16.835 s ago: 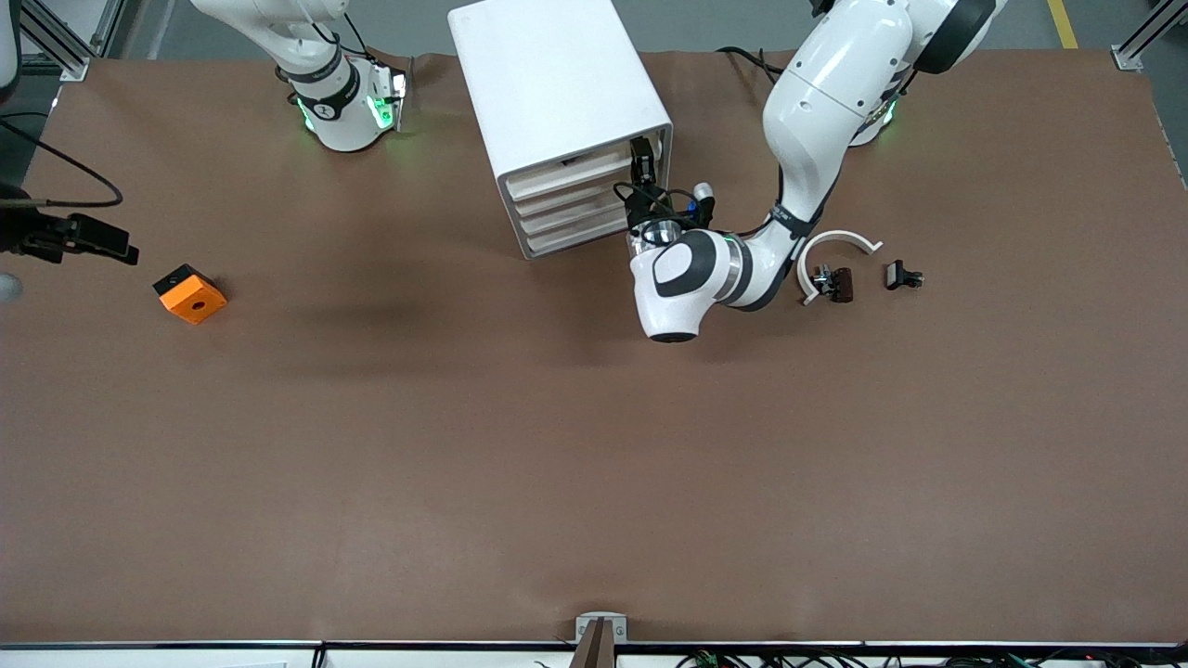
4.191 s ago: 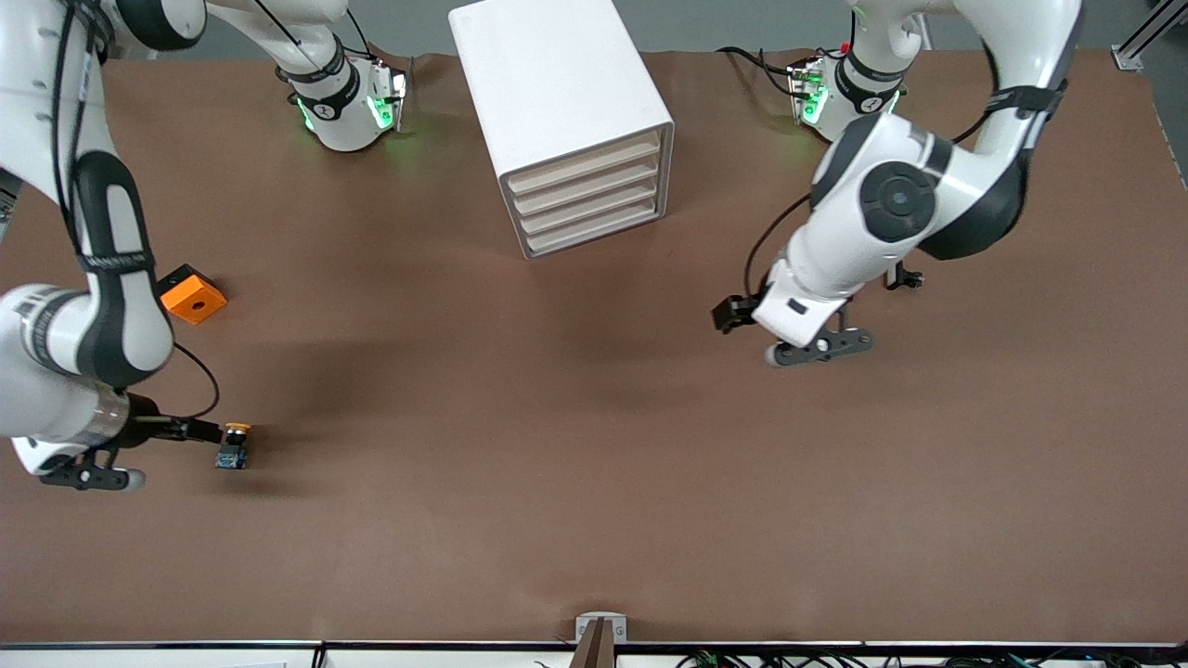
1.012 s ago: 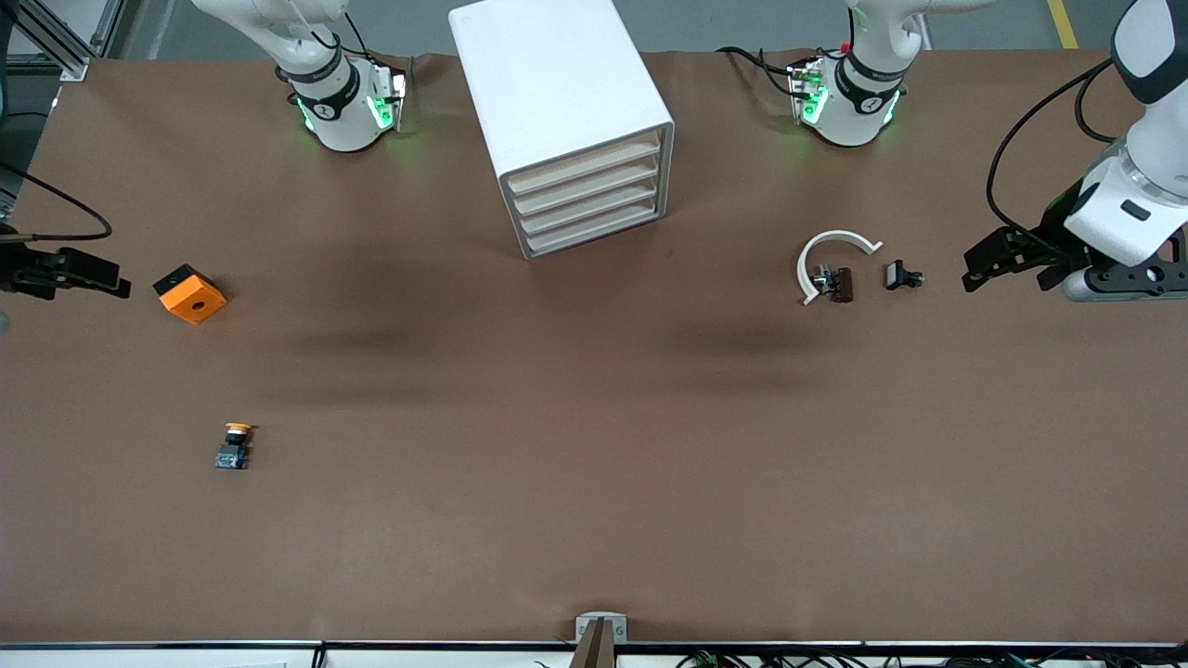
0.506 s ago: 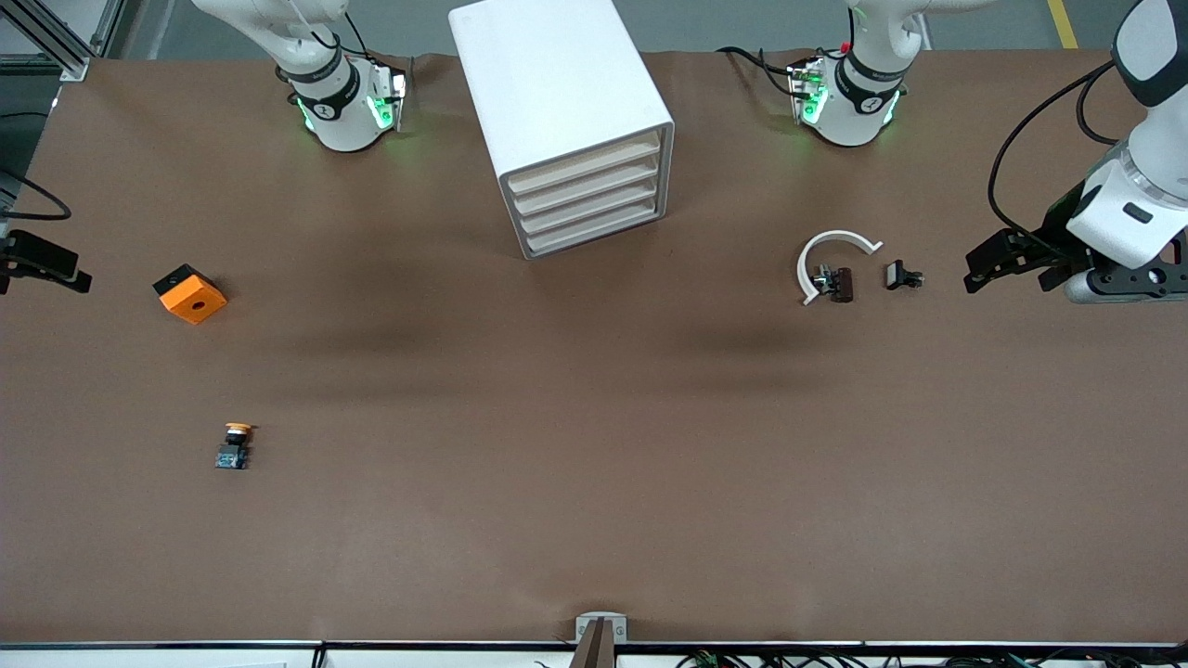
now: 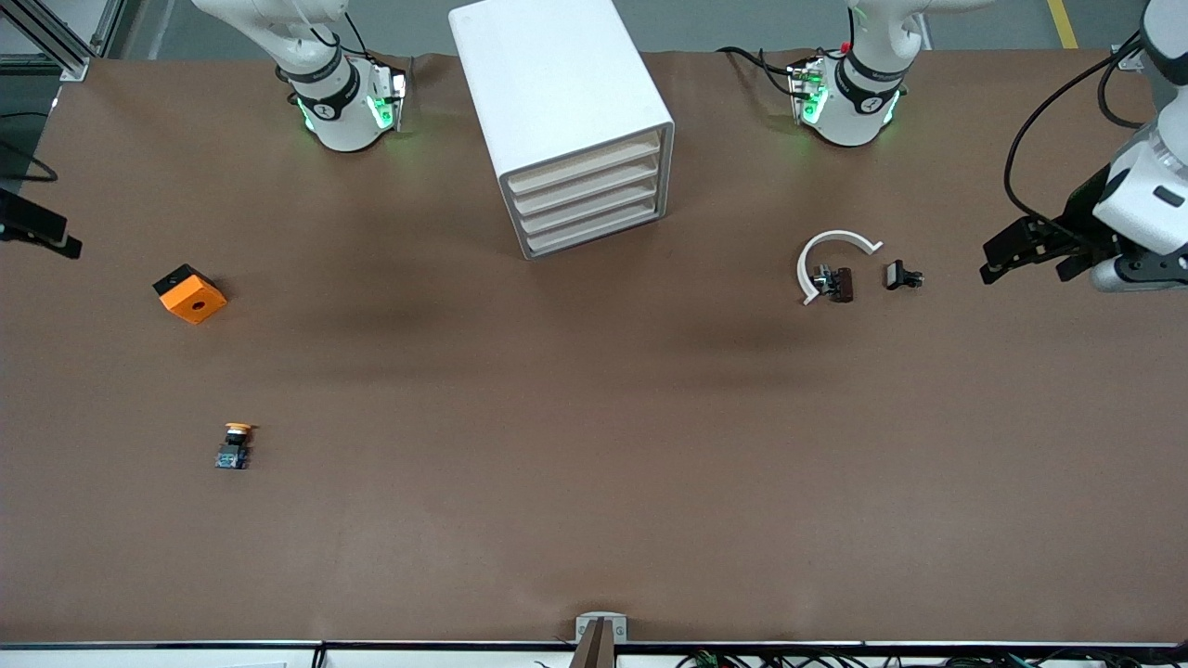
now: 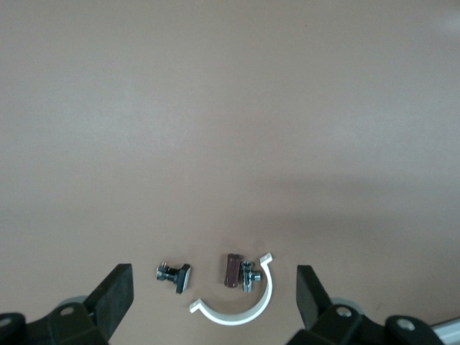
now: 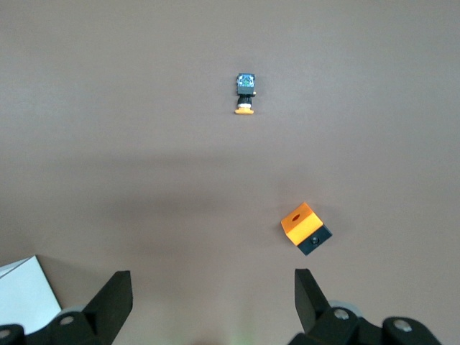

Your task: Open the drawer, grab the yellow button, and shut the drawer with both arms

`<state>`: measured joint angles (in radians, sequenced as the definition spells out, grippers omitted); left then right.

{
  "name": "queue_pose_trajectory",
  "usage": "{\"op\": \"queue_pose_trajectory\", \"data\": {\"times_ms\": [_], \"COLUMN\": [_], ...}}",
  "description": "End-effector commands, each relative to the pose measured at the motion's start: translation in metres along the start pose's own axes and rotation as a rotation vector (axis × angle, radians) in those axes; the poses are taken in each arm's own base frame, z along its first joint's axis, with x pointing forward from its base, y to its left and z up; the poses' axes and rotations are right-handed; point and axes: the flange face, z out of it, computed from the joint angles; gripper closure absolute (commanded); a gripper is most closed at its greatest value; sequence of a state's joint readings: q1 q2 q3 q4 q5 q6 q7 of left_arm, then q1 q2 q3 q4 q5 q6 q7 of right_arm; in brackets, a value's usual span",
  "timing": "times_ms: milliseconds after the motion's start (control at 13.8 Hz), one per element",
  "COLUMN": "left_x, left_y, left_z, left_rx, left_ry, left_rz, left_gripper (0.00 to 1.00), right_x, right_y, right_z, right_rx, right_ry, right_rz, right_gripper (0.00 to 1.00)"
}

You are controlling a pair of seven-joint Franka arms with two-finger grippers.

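Two claws hang spread and empty: left claw (image 5: pixel 1007 255) above the counter's (image 5: pixel 594 417) end, right claw (image 7: pixel 213 302) well clear of the button (image 5: pixel 234 446); retreat high, all drawers (image 5: pixel 583 176) appearing shut.

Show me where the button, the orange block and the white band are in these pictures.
button (image 5: pixel 234 447), front view, on its black middle.
orange block (image 5: pixel 192 299), front view, on its orange top by the round hole.
white band (image 6: pixel 248 310), left wrist view, on the middle of its curve.
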<state>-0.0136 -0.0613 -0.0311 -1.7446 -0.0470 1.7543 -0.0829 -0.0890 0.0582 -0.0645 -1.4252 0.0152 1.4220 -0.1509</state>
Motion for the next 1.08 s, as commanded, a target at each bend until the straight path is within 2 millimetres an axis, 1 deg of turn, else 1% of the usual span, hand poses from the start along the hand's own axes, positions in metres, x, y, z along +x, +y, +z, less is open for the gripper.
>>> {"op": "queue_pose_trajectory", "data": {"times_ms": [0,72,145,217,361,434,578,723,1012], "left_x": [-0.006,-0.006,-0.005,-0.004,-0.004,-0.004,-0.004,-0.004,-0.003], "left_y": [0.004,0.005,0.007,0.007,0.003,0.002,0.001,0.001,0.000], "left_z": [-0.035,-0.040,-0.039,-0.037,-0.036,-0.037,-0.038,-0.037,-0.037], "left_rx": [0.017,0.016,0.016,0.016,0.017,0.017,0.018,0.018,0.023], "left_ry": [0.005,0.014,0.011,0.008,0.004,0.004,0.005,0.004,0.006], "left_rz": [0.012,0.015,0.018,0.024,0.030,0.026,0.026,0.023,0.022], "left_gripper": [0.00,0.00,0.00,0.00,0.00,0.00,0.00,0.00,0.00], "right_x": [-0.023,-0.032,-0.044,-0.051,-0.055,-0.056,-0.060,-0.068,-0.071], "right_y": [-0.001,0.001,0.006,0.005,0.004,-0.001,-0.013,-0.013,-0.014], "right_z": [-0.006,-0.004,-0.001,-0.001,-0.002,-0.006,-0.007,-0.003,-0.003], "right_rx": [0.026,0.055,0.068,0.066,0.045,0.011,-0.021,-0.020,-0.008], "right_ry": [-0.019,-0.024,-0.026,-0.019,-0.016,-0.006,0.018,0.031,0.022], "right_rz": [0.011,0.016,0.028,0.024,0.012,-0.002,-0.026,-0.024,-0.014], "right_gripper": [0.00,0.00,0.00,0.00,0.00,0.00,0.00,0.00,0.00]}}
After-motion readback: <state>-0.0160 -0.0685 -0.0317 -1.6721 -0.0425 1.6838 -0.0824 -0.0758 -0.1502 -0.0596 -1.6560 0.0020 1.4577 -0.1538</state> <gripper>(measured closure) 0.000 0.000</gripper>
